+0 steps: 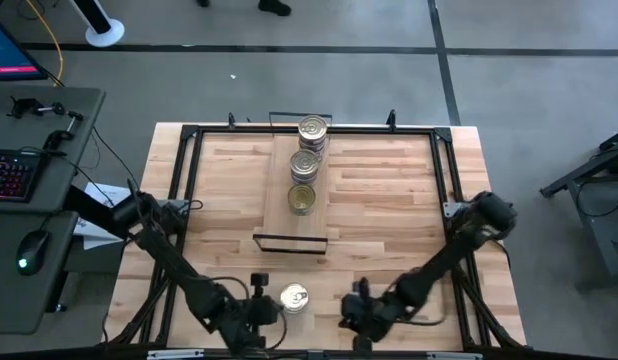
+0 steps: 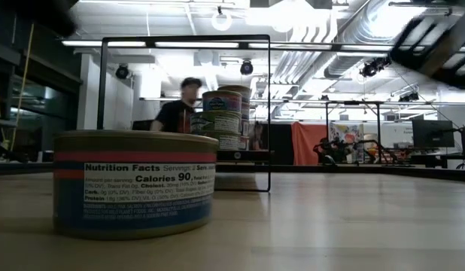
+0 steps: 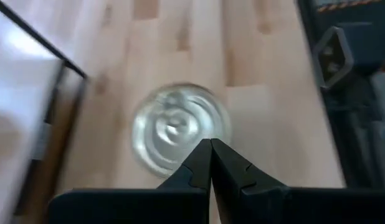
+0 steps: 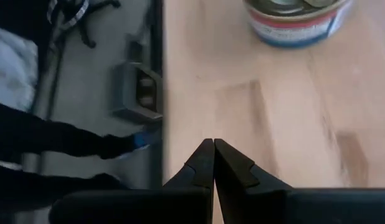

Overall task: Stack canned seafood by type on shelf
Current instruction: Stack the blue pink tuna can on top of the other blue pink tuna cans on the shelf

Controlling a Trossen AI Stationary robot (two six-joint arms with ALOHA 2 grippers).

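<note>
A: Where's the loose tuna tin (image 1: 294, 297)?
B: Near the table's (image 1: 389, 220) front edge, beside the left gripper (image 3: 210, 147); both grippers pinched shut, empty.
A: Open wide, straddle its rim, then carry it to the shelf (image 1: 279, 215).

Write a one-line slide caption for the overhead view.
Three stacks of tins stand on the shelf; one tin waits near both grippers, left and right.

Around your table, the floor (image 1: 389, 25) is grey with dark seams crossing it. To your left stands a grey desk (image 1: 34, 190) carrying a red-lit keyboard (image 1: 11, 173) and a mouse (image 1: 29, 250). Looking level across, you see a white ceiling with exposed ducts (image 2: 323, 45) and strip lights, an orange curtain (image 2: 306, 143), and 1 person (image 2: 180, 113) standing behind.
</note>
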